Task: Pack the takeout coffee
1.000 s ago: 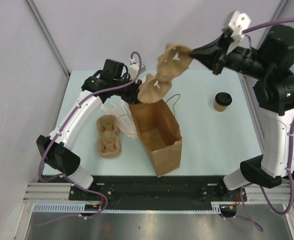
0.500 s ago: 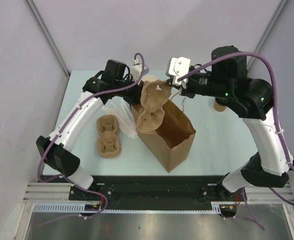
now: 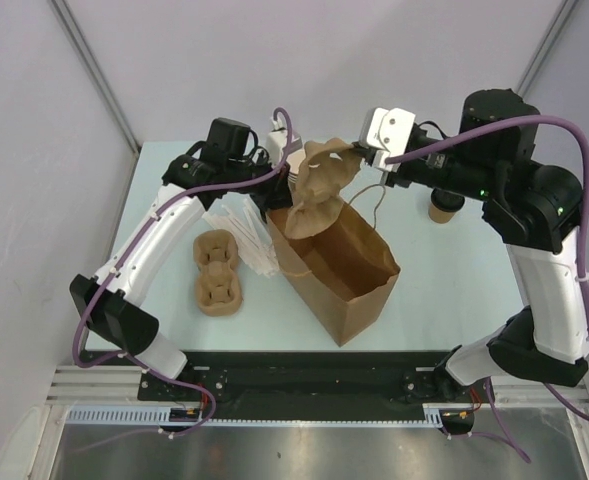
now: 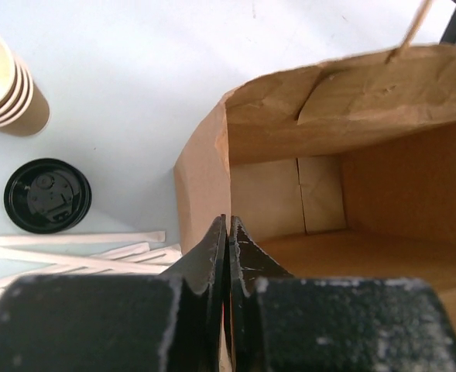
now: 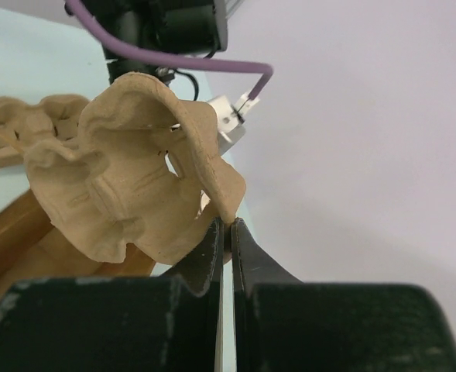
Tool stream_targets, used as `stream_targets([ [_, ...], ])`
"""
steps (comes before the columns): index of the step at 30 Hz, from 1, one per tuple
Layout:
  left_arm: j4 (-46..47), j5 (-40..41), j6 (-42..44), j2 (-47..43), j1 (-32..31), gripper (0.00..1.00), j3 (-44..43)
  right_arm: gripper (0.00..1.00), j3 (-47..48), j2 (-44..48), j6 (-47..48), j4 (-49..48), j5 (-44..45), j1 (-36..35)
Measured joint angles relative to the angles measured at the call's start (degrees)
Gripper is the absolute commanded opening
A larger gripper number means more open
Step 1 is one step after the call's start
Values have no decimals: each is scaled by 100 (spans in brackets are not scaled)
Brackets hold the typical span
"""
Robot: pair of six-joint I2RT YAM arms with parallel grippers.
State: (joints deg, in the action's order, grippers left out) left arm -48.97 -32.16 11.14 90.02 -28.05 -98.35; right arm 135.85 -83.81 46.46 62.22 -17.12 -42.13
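Observation:
One takeout coffee cup [image 3: 440, 212] stands at the back right of the table, partly hidden behind my right arm. A large brown paper bag [image 3: 346, 275] stands open in the middle. My left gripper [image 3: 280, 196] is shut on the bag's back-left rim [image 4: 212, 167]; the left gripper [image 4: 228, 226] pinches the paper edge, and the bag's inside looks bare. My right gripper [image 3: 364, 160] is shut on the edge of a moulded pulp cup carrier [image 3: 320, 190], which hangs tilted over the bag's mouth. In the right wrist view the carrier [image 5: 127, 186] fills the left, pinched in the right gripper [image 5: 228, 226].
A second pulp carrier [image 3: 218, 272] lies left of the bag beside a pile of white wrapped straws [image 3: 242, 232]. A stack of lidless tan cups [image 4: 3, 85] and a loose black lid [image 4: 47, 195] sit behind the bag. The table's edge [image 3: 124, 200] runs along the left.
My right arm swung the carrier down from high at the back right to over the bag's mouth. My left gripper closed on the bag's rim. The bag's mouth stands wider.

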Motion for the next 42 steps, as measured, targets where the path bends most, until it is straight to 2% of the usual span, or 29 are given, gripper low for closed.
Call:
stream_targets([
  [8, -4, -225, 251, -2, 0, 3, 0, 0, -111, 105, 118, 35, -2, -76],
  [20, -181, -765, 498, -90, 0, 2, 0, 0, -1351, 175, 481, 876, 501, -820],
  [28, -291, -1102, 599, -214, 0, 2, 0, 0, -2653, 131, 446, 1008, 529, -931],
  [42, -295, -1335, 697, -291, 0, 4, 133, 0, -4151, 175, -293, 269, 531, -1056],
])
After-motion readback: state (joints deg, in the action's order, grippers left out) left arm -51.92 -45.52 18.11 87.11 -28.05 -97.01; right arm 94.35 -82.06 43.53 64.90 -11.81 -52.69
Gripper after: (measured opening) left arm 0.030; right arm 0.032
